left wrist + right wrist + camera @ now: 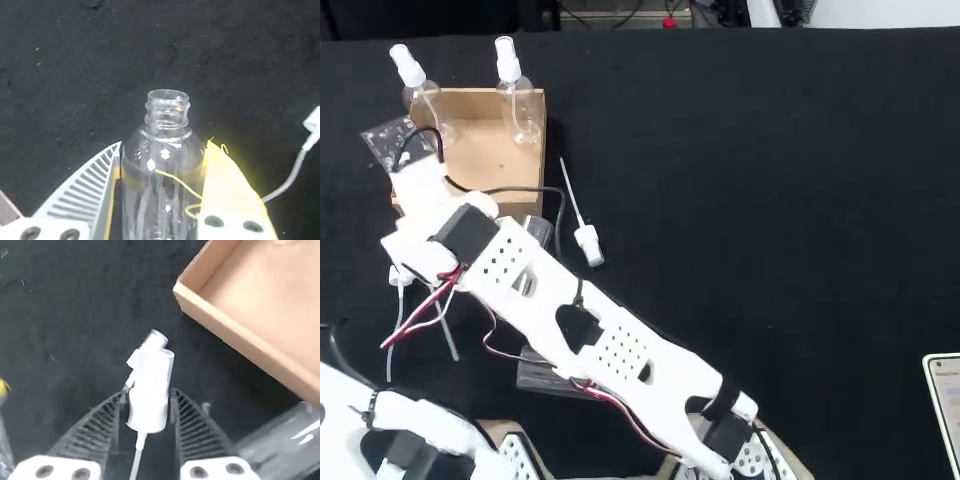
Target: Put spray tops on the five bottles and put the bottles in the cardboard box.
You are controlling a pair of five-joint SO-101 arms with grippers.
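A clear, uncapped bottle is gripped by the left jaws, which are closed against its shoulders above the black desk. A white spray top is pinched between the narrowly parted right jaws, well above the desk, near a corner of the cardboard box.

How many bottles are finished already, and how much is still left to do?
Done: two capped bottles stand in the cardboard box. In hand: the left gripper holds an open bottle and the right gripper holds a spray top near the box. Left: join those two, box that bottle, then do the rest of the five; a loose spray top waits on the table.
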